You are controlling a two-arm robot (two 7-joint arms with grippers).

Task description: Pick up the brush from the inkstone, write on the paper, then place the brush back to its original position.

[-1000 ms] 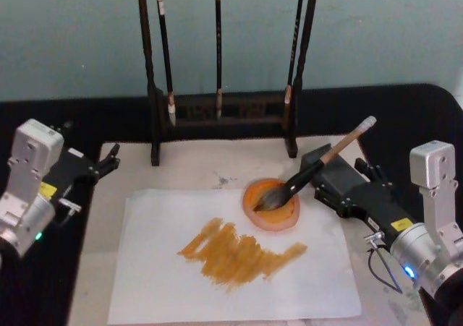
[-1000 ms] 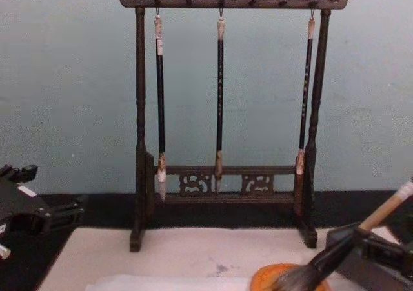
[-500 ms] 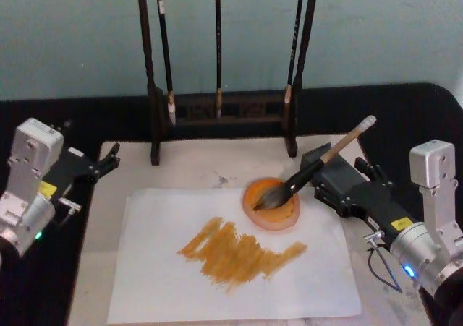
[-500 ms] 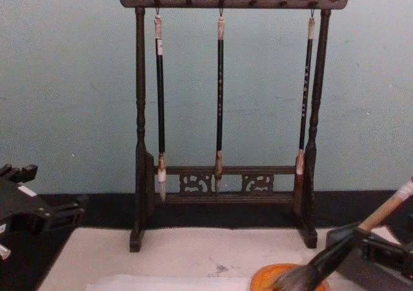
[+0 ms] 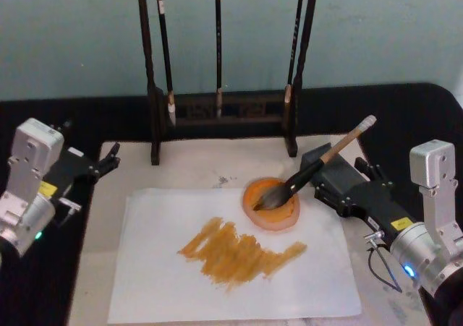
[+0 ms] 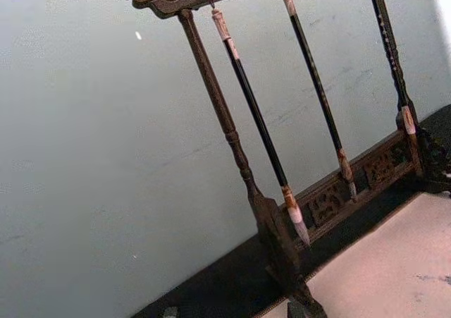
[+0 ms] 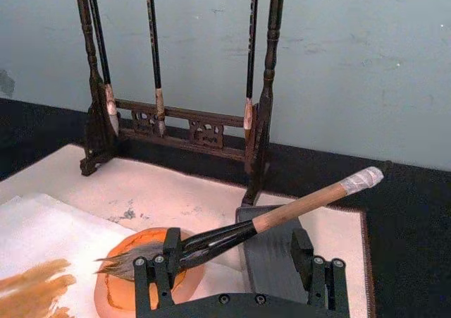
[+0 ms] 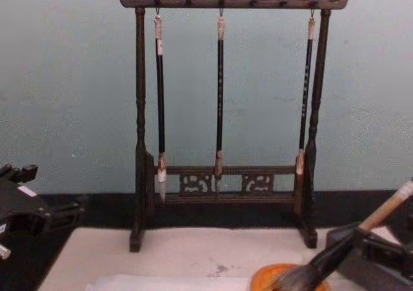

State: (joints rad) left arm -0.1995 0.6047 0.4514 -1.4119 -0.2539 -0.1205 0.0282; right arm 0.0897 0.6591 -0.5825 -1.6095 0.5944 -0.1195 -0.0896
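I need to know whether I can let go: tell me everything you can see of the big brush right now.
The brush has a tan wooden handle, a black lower section, bushy grey-white bristles and a white end cap. It lies tilted, bristles down in the orange inkstone, which sits on the paper, cap raised toward the back right. Its black section rests on a dark block. In the right wrist view the right hand stands open around it, fingers apart from the handle.
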